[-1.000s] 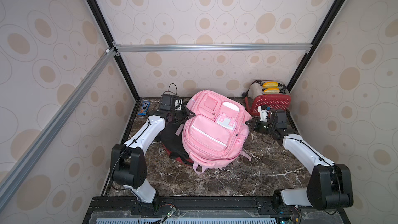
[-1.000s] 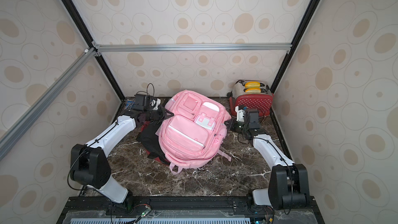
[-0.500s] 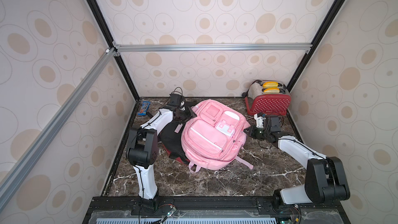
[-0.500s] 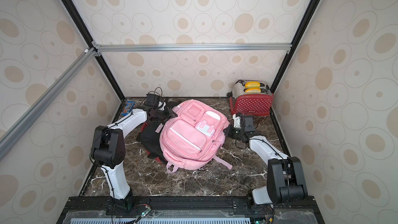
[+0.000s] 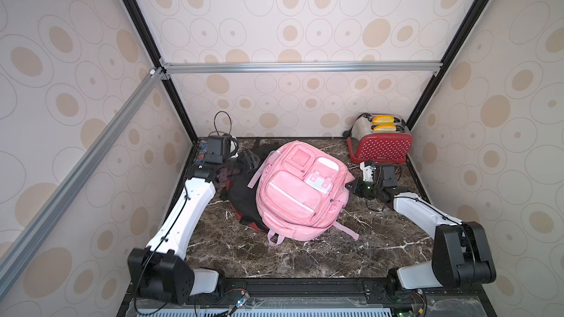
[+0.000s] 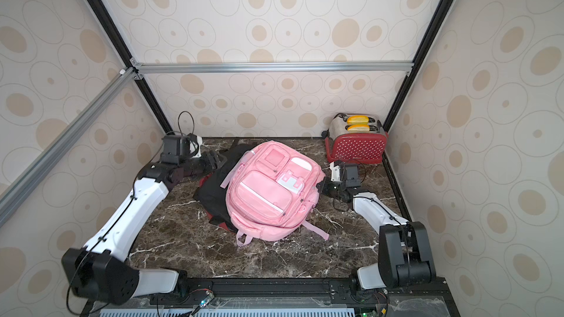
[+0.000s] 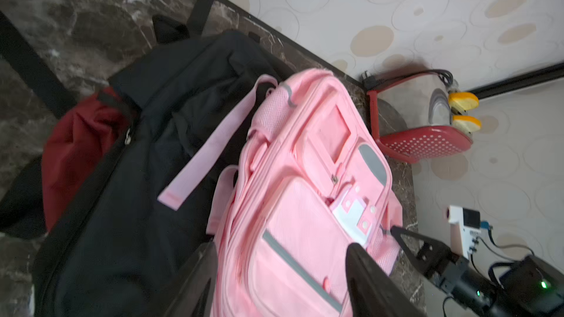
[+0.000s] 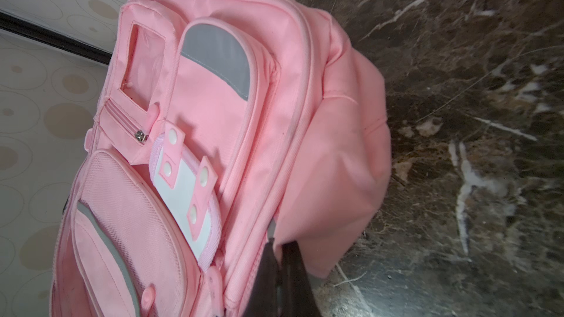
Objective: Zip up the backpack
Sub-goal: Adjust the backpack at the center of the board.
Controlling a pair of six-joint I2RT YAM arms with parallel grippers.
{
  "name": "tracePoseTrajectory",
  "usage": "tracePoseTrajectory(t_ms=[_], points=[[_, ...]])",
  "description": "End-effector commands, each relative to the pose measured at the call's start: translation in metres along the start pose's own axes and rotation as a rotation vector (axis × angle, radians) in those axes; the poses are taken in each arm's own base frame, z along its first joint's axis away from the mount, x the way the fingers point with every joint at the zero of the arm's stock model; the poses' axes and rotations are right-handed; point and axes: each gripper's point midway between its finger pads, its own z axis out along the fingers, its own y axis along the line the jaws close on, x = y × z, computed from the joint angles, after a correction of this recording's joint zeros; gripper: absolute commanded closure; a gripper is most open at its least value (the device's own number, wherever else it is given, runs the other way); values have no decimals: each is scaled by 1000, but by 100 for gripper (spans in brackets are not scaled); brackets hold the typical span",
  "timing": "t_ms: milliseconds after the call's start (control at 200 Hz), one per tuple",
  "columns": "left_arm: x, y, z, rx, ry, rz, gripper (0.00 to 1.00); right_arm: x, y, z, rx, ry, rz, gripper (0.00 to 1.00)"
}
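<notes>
The left hand (image 5: 247,160) has drawn back toward the far left corner, fingers spread and empty, and the pink backpack (image 5: 293,196) has settled flat on the tabletop (image 5: 305,257), partly over a black bag (image 5: 244,196). The right hand (image 8: 279,243) stays pressed together at the backpack's right edge, pinching a fold of the pink side fabric. The backpack looks soft, light and floppy, so its fabric likely needs holding taut beside the zipper; a red toaster (image 5: 380,147) stands near the right hand.

Top views high, looking down; wrist views close on backpack (image 8: 244,117)
</notes>
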Motion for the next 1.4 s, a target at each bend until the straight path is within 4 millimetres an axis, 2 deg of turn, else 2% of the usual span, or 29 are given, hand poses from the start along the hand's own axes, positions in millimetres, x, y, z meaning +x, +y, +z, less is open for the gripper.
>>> tracePoseTrajectory(t_ms=[0,100,250,325,511,896,1177,1282,1337,1392], points=[[55,8,2,89,118,-125,35,6,11,0,-49,10,-7,100],[83,15,-12,125,131,-212,36,6,12,-1,-46,12,-11,100],[105,25,-23,118,133,-280,35,5,13,-4,-41,10,-22,100],[118,32,-20,91,166,-301,35,5,13,-4,-39,12,-23,100],[148,32,0,69,235,-303,33,5,13,-4,-42,15,-25,100],[152,39,25,4,240,-298,28,4,17,-9,-48,13,-50,100],[173,22,52,-8,306,-251,28,6,17,-6,-57,22,-60,100],[178,15,54,-10,305,-211,34,8,15,-4,-56,29,-56,100],[179,10,54,-2,309,-191,46,7,16,-3,-58,26,-57,100],[180,11,53,-7,315,-187,66,8,15,-2,-57,29,-55,100]])
